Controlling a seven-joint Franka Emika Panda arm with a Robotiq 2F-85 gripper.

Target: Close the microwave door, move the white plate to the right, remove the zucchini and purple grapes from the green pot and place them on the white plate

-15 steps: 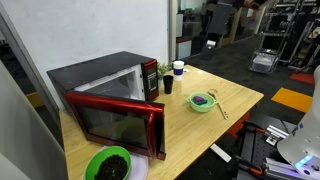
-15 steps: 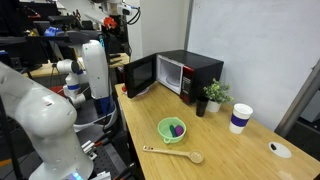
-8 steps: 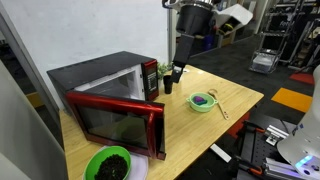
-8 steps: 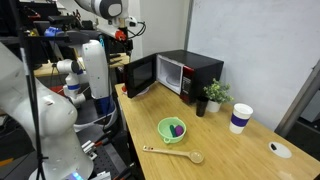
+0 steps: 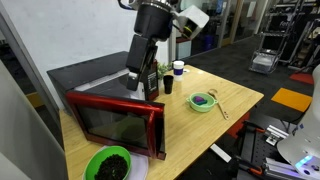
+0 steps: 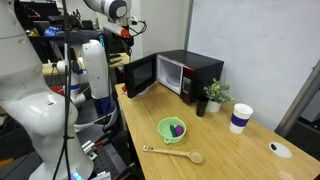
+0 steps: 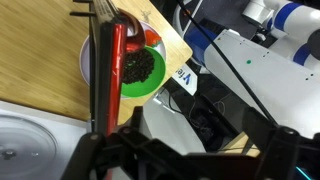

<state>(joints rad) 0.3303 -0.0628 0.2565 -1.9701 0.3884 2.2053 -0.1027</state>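
The red microwave (image 5: 100, 80) stands with its door (image 5: 115, 122) swung open; it also shows in the other exterior view (image 6: 140, 75). My gripper (image 5: 139, 82) hangs just above the door's top edge, and its fingers (image 7: 185, 160) look spread and empty. The wrist view looks down on the red door edge (image 7: 117, 70). The pale-green pot (image 5: 203, 101) (image 6: 172, 129) holds the purple grapes (image 5: 204, 99) (image 6: 177, 128). The zucchini lies in the pot too. The white plate (image 7: 86, 58) lies under a bright green bowl (image 7: 140, 70) (image 5: 108, 165).
A black cup (image 5: 168, 85), a white and blue cup (image 6: 240, 118) and a small potted plant (image 6: 212, 95) stand beside the microwave. A wooden spoon (image 6: 175, 153) lies near the pot. The table's front edge (image 5: 235, 115) is close to the pot.
The arm has swung in from the back of the table and come down over the open microwave door. The pot, bowl and door have not moved.
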